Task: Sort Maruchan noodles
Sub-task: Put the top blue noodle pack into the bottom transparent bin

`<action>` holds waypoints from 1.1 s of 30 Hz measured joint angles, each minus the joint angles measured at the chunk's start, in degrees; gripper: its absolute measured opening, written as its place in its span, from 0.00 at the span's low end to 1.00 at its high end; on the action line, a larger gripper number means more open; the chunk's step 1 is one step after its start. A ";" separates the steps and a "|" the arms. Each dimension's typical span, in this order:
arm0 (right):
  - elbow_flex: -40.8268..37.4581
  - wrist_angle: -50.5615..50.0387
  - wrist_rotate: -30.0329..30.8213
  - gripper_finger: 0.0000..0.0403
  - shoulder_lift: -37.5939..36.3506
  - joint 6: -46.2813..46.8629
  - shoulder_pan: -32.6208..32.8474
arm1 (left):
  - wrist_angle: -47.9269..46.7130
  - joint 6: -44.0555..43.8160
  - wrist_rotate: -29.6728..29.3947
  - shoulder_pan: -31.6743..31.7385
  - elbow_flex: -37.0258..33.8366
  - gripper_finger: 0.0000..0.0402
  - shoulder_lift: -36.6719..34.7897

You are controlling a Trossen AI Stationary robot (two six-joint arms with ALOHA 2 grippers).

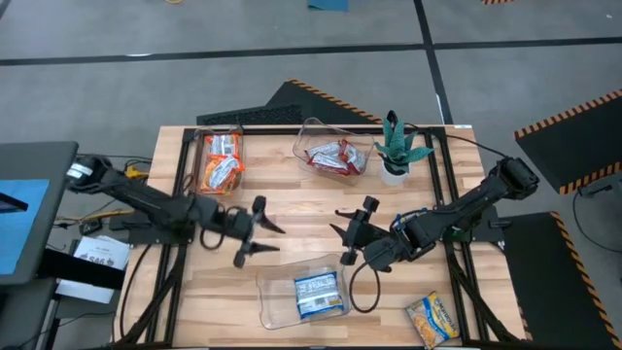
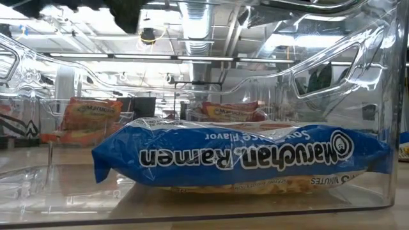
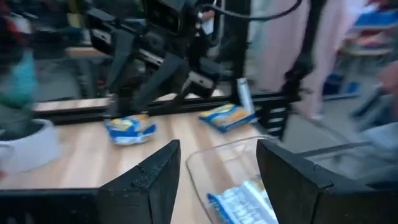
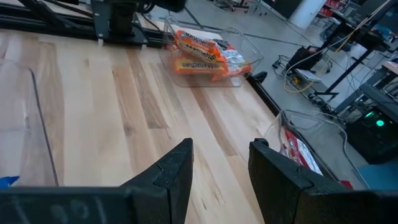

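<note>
We see the flat Maruchan noodle packets already grouped by colour, which explains the three clear plastic bins on the wooden worktop (image 1: 292,228): the orange packets (image 1: 221,163) lie in the clear bin at the far left (image 1: 206,133), the red-and-white packets (image 1: 337,157) in the clear bin at the far middle (image 1: 313,128) beside a small potted plant (image 1: 397,148), and a blue-and-white packet (image 1: 318,293) lies flat in the near clear bin (image 1: 272,306). One yellow-and-blue packet (image 1: 431,318) rests loose on the worktop's near right corner, outside any bin, so we judge the sorting unfinished. Our left claw (image 1: 255,231) and right claw (image 1: 347,233) hover empty over the bare middle, fingers spread, facing each other and well apart, just beyond the near bin; we read this as a pause between picks.
</note>
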 joint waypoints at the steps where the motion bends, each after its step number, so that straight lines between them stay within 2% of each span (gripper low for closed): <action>1: 0.00 -0.28 -0.02 0.44 0.00 0.05 0.08 | 0.54 -1.26 4.35 2.28 -0.15 0.49 -0.05; 4: 0.00 -2.41 -0.03 0.44 0.00 0.49 0.61 | 1.22 -2.03 13.51 5.40 -0.34 0.49 -0.03; 7: -0.02 -6.61 -0.13 0.44 -0.72 3.18 1.47 | 0.70 -1.39 15.13 4.94 -0.39 0.49 -0.04; 10: -0.02 -12.62 -0.15 0.44 -2.75 10.19 2.34 | -1.56 0.76 15.08 3.05 -0.43 0.49 -1.50; 14: -0.02 -22.58 -0.18 0.44 -6.37 23.47 3.95 | -5.88 2.74 11.51 0.16 -0.44 0.49 -5.12; 17: -0.02 -30.97 -1.23 0.44 -9.05 36.91 5.05 | -10.02 4.22 8.15 -2.27 -0.47 0.49 -8.70; 21: 0.00 -43.08 -9.54 0.44 -10.80 53.28 4.09 | -10.68 6.77 1.67 -5.07 -1.83 0.49 -12.95; 25: 0.00 -55.61 -17.21 0.44 -9.20 66.29 1.61 | -10.82 7.37 -4.50 -6.23 -2.03 0.49 -15.54; 30: -0.01 -68.06 -26.98 0.44 -3.39 75.30 -2.61 | -14.07 3.47 -5.76 -6.49 -2.03 0.49 -16.32; 33: -0.04 -70.63 -29.67 0.44 0.41 76.69 -4.25 | -14.50 3.61 -5.65 -6.75 -2.03 0.49 -16.31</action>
